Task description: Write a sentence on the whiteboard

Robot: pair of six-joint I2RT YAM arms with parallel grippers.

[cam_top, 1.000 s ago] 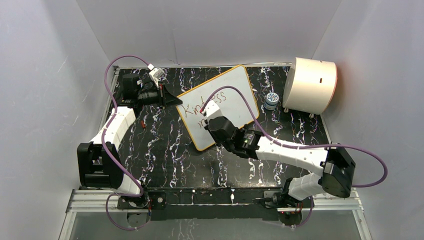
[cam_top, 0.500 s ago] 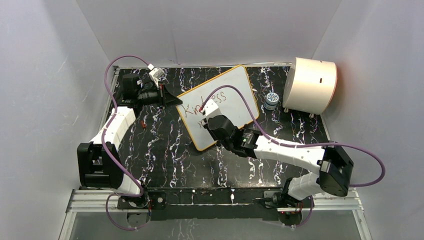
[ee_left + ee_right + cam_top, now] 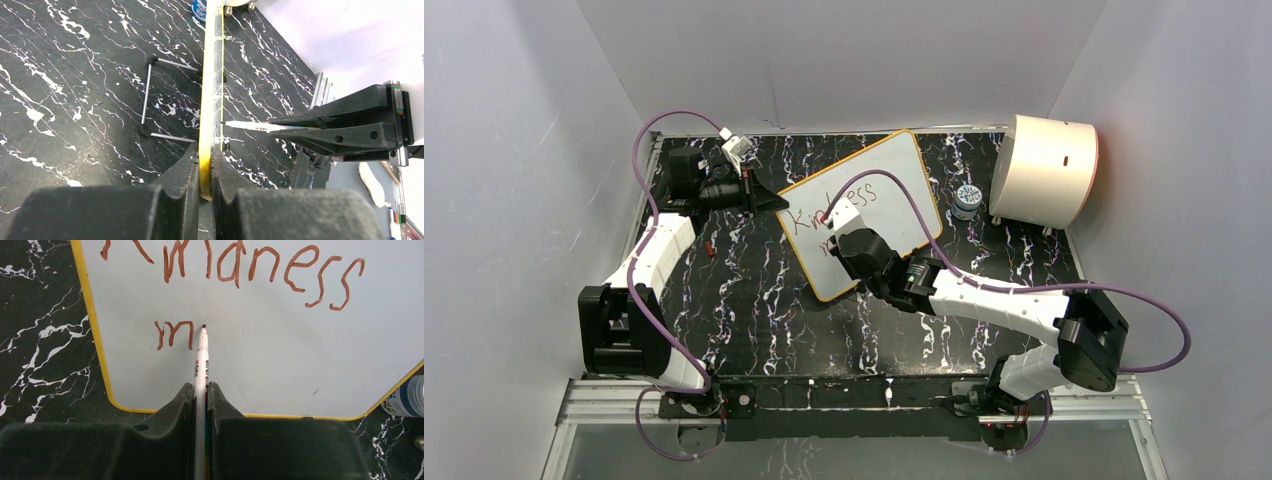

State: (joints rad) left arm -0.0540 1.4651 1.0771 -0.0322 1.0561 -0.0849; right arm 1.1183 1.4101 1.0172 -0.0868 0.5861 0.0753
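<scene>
Left end effector (image 3: pixel 205 152) pinches the whiteboard (image 3: pixel 280 365) rim; right end effector (image 3: pixel 200 390) pinches a marker (image 3: pixel 201 352) (tip just beside the sentence (image 3: pixel 250 265)).

top: high, far, facing down | wrists: close-up — all share whiteboard (image 3: pixel 899 160)

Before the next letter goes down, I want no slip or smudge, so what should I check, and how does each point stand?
1. Left claw shut on the whiteboard at its yellow rim: ok.
2. Right claw shut on the marker: ok.
3. Marker tip just right of the "m": ok.
4. Bare board right of the tip: ok.
5. Tip pressing the board: cannot tell.
</scene>
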